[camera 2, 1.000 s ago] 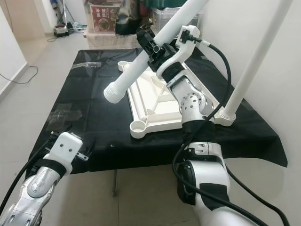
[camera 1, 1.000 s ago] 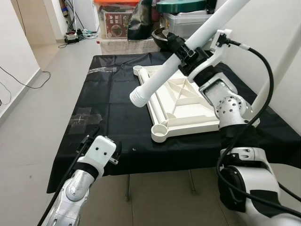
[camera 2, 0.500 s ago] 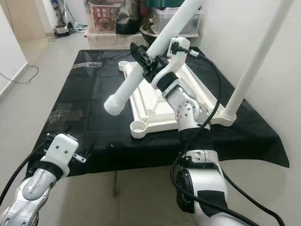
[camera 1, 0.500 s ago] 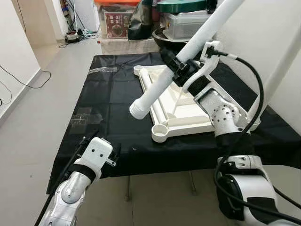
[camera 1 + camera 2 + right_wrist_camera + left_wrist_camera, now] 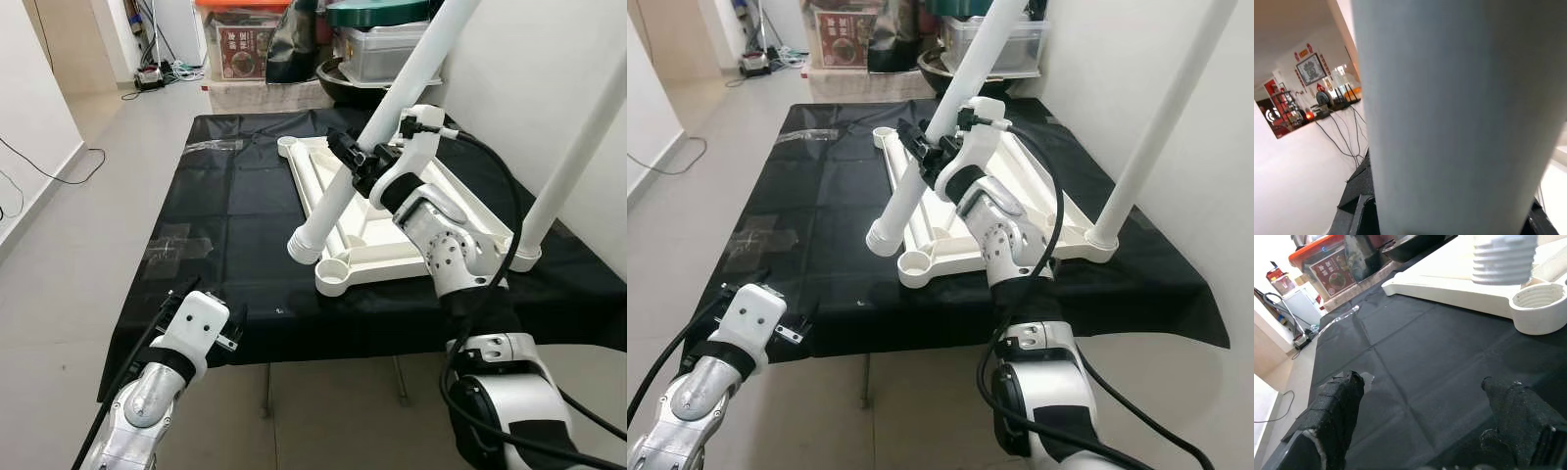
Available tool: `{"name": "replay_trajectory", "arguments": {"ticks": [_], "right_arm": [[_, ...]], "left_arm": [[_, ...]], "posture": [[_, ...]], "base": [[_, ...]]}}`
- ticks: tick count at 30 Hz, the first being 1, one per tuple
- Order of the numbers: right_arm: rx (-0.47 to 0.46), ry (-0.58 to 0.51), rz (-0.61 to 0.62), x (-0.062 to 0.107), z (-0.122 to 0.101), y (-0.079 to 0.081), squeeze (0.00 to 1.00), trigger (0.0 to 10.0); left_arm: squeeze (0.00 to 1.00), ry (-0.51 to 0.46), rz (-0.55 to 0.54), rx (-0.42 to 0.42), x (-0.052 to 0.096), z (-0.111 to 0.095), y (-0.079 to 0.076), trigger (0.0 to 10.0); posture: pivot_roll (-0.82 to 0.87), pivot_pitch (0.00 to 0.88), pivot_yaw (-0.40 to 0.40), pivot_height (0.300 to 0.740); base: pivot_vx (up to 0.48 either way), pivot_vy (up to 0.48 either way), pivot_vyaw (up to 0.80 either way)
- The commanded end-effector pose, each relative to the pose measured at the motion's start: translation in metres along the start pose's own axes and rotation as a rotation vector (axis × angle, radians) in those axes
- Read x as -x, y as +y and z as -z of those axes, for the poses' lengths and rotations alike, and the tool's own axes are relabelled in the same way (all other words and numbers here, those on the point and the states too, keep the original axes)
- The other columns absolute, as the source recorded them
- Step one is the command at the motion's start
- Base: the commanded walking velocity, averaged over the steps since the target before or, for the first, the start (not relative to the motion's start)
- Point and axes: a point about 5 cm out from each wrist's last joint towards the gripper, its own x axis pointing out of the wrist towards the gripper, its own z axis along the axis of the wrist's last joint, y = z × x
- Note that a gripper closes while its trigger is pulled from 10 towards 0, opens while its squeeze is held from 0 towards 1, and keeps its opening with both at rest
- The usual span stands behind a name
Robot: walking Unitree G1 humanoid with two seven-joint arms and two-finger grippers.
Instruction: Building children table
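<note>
A cluttered room with a pale tiled floor is being viewed, and a low table draped in a black cloth is standing ahead, with storage boxes stacked beyond its 12 o'clock edge. The upturned white plastic tabletop panel is lying on the cloth toward 2 o'clock of centre, ribbed underside up, and a second white tubular leg is already standing in the corner socket at 3 o'clock. The long white tubular table leg is being held clenched about its middle by the right gripper. Compared with a second ago, this leg is being swung from a shallow slant to a steeper one, and its threaded lower end is being brought down and inward; it is now hanging just beside the empty round threaded socket at the panel's 6 o'clock corner, at about 11 o'clock of it, not yet seated. This is being judged as the approach to inserting the leg, with final alignment over the socket and screwing in remaining to be done. The left gripper is being kept released, fingers spread, low at the cloth's 7 o'clock edge.
</note>
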Motion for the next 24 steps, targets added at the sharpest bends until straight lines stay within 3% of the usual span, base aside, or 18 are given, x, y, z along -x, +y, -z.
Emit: {"name": "replay_trajectory", "arguments": {"ticks": [1, 6, 7, 8, 9, 10, 11, 13, 14, 17, 22, 24], "right_arm": [[0.010, -0.006, 0.008, 0.001, 0.001, 0.001, 0.00, 0.0], [0.018, 0.000, 0.025, 0.001, 0.005, 0.001, 0.00, 0.0], [-0.060, -0.007, 0.018, 0.000, 0.005, 0.003, 0.00, 0.0], [-0.060, -0.007, 0.018, 0.000, 0.005, 0.003, 0.00, 0.0], [-0.197, -0.037, -0.006, -0.001, 0.002, 0.006, 0.00, 0.0], [-0.433, -0.123, -0.175, 0.001, -0.012, 0.020, 0.00, 0.0], [-0.433, -0.123, -0.175, 0.001, -0.012, 0.020, 0.00, 0.0], [-0.516, -0.218, -0.458, 0.012, -0.030, 0.041, 0.00, 0.0], [-0.516, -0.218, -0.458, 0.012, -0.030, 0.041, 0.00, 0.0], [-0.488, -0.275, -0.754, 0.028, -0.043, 0.064, 0.00, 0.0], [-0.426, -0.273, -0.878, 0.036, -0.045, 0.074, 0.00, 0.0], [-0.347, -0.259, -0.970, 0.043, -0.043, 0.081, 0.00, 0.0]], "left_arm": [[0.00, 0.019, 0.002, 0.009, 0.001, 0.006, 0.000, 10.0], [0.00, 0.020, 0.005, 0.010, 0.001, 0.007, 0.000, 10.0], [0.00, 0.016, 0.011, 0.020, 0.001, 0.006, 0.000, 10.0], [0.00, 0.016, 0.011, 0.020, 0.001, 0.006, 0.000, 10.0], [0.00, 0.008, 0.020, 0.046, 0.001, 0.004, -0.001, 10.0], [0.00, -0.003, 0.048, 0.086, 0.002, 0.002, -0.002, 10.0], [0.00, -0.003, 0.048, 0.086, 0.002, 0.002, -0.002, 10.0], [0.00, 0.007, 0.080, 0.078, 0.004, 0.005, -0.005, 10.0], [0.00, 0.007, 0.080, 0.078, 0.004, 0.005, -0.005, 10.0], [0.00, 0.015, 0.103, 0.065, 0.004, 0.007, -0.008, 10.0], [0.00, 0.021, 0.105, 0.069, 0.003, 0.009, -0.009, 10.0], [0.00, 0.024, 0.104, 0.075, 0.003, 0.009, -0.008, 10.0]], "posture": [[0.03, 0.000, -0.034, 0.740], [0.03, 0.000, -0.033, 0.740], [0.03, 0.000, -0.032, 0.740], [0.03, 0.000, -0.032, 0.740], [0.03, 0.000, -0.032, 0.740], [0.03, 0.000, -0.031, 0.740], [0.03, 0.000, -0.031, 0.740], [0.03, 0.000, -0.028, 0.740], [0.03, 0.000, -0.028, 0.740], [0.04, 0.000, -0.033, 0.740], [0.04, 0.000, -0.034, 0.740], [0.04, 0.000, -0.037, 0.740]], "base": [[0.000, 0.000, 0.00], [0.000, 0.000, 0.00], [0.000, 0.000, 0.00], [0.000, 0.000, 0.00], [0.000, 0.000, 0.00], [0.000, 0.000, 0.00], [0.000, 0.000, 0.00], [0.000, 0.000, 0.00], [0.000, 0.000, 0.00], [0.000, 0.000, 0.00], [0.000, 0.000, 0.00], [0.000, 0.000, 0.00]]}}
